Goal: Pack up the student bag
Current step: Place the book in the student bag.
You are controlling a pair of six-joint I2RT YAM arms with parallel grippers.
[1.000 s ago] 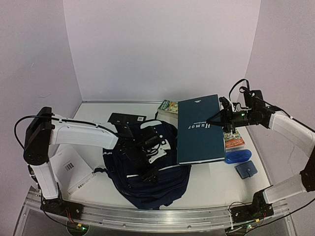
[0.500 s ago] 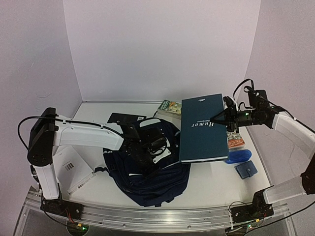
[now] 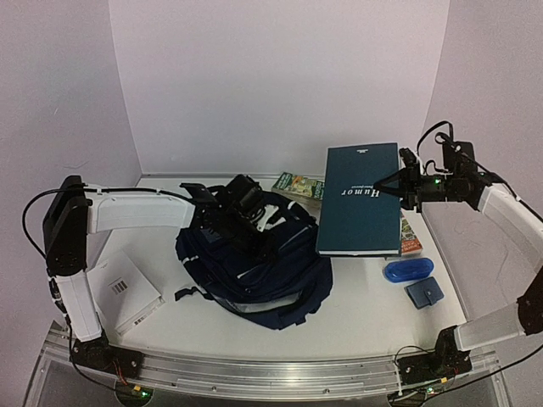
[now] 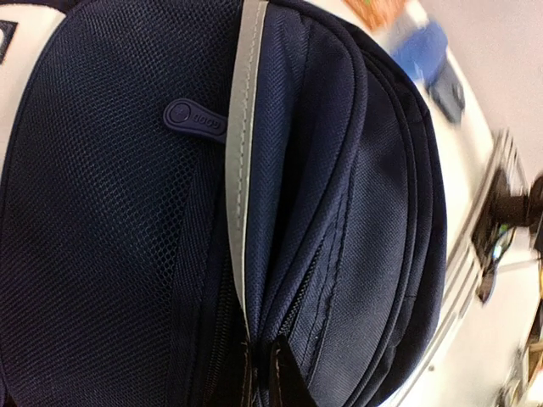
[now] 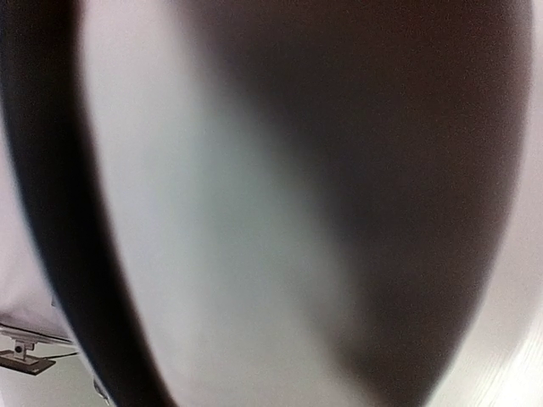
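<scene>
The student bag (image 3: 254, 267), navy with pale stripes, lies slumped in the middle of the table. My left gripper (image 3: 242, 209) is at the middle of the bag. In the left wrist view its dark fingertips (image 4: 284, 377) are shut on a fold of the student bag (image 4: 110, 212) beside a grey stripe and a zipper. My right gripper (image 3: 397, 188) is shut on the right edge of a large teal book (image 3: 361, 199), which it holds up tilted above the table to the right of the bag. The right wrist view shows only a blurred close surface.
A white booklet with a barcode (image 3: 125, 292) lies at the front left. A colourful book (image 3: 293, 183) lies at the back, with an orange-covered one (image 3: 411, 243) under the raised book. A blue oval case (image 3: 407, 270) and a small blue pouch (image 3: 423, 292) sit at the right.
My left gripper has shut on the bag's fabric and drawn it back and up, shifting the bag. My right arm has lifted the teal book higher and to the right.
</scene>
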